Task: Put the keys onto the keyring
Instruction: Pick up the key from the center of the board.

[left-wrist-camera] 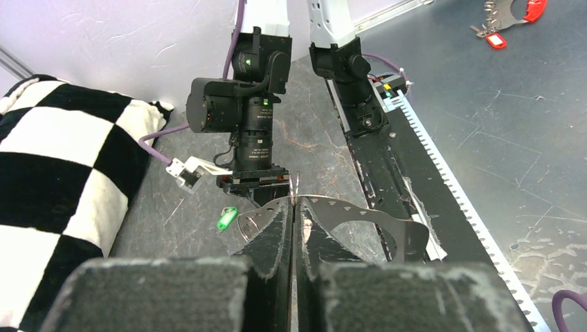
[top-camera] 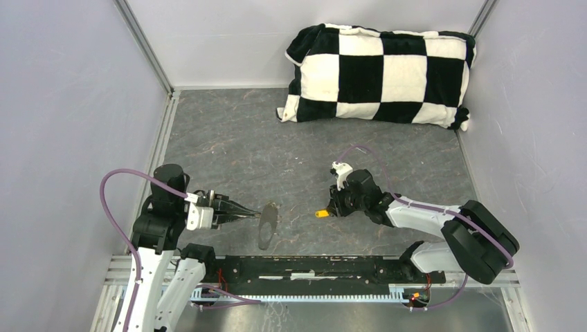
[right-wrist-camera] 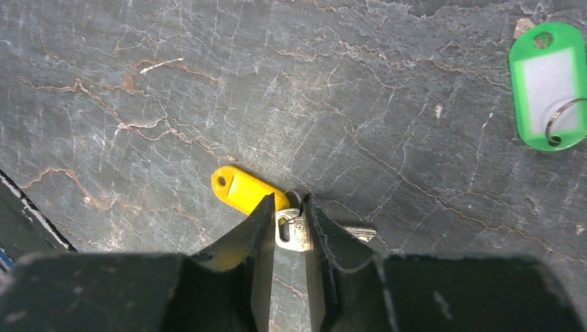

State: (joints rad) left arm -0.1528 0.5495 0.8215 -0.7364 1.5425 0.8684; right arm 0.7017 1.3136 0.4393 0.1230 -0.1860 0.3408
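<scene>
The keyring point(top-camera: 268, 223), a thin silvery loop, hangs well above the table; my left gripper point(top-camera: 250, 214) is shut on its rim. In the left wrist view the keyring point(left-wrist-camera: 374, 211) curves right from the closed gripper point(left-wrist-camera: 294, 204). The yellow-headed key point(right-wrist-camera: 242, 188) lies on the table, its silver bow point(right-wrist-camera: 294, 232) at the closing fingertips of my right gripper point(right-wrist-camera: 289, 202), blade sticking out right. From above, the right gripper point(top-camera: 332, 207) points down at the yellow key point(top-camera: 322, 214). The green-headed key point(right-wrist-camera: 548, 84) lies apart at upper right; it is the green key point(left-wrist-camera: 226, 218) beyond the left fingers.
A black-and-white checkered pillow point(top-camera: 381, 72) lies against the back wall. A black rail point(top-camera: 311, 266) runs along the near edge between the arm bases. Grey walls close in both sides.
</scene>
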